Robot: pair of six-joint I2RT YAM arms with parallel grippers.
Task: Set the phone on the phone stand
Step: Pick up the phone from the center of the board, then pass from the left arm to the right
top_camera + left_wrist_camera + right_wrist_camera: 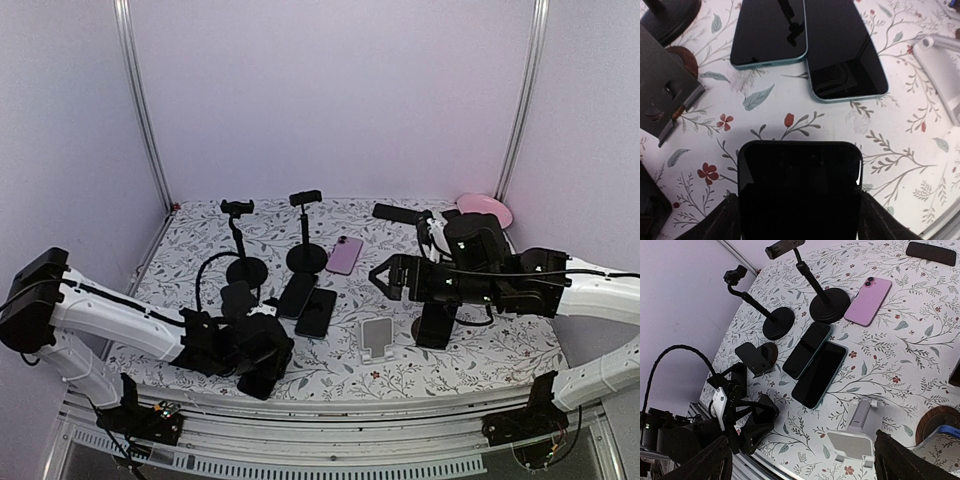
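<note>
L gripper (pixel 799 210) clamps phone (pixel 800 175) by its long edges, screen up, near table (pixel 480 350) front edge. Edge grip keeps back free for seating. Lifted or not: cannot tell. R gripper (pixel 807 462) fully open, empty, hovers near white stand (pixel 852 442). Phone not yet on stand.

Left wrist view chops off the lower part of the dark phone (pixel 800 170) gripped by the left gripper (pixel 799 202). It also cuts the tops of the teal-edged phone (pixel 771 30) and the other phone (pixel 845 50) beside it, plus most of the white stand (pixel 945 75). From above, the dark phone hides under that gripper. The brown disc (pixel 942 422) is cut by the right wrist view's edge.
</note>
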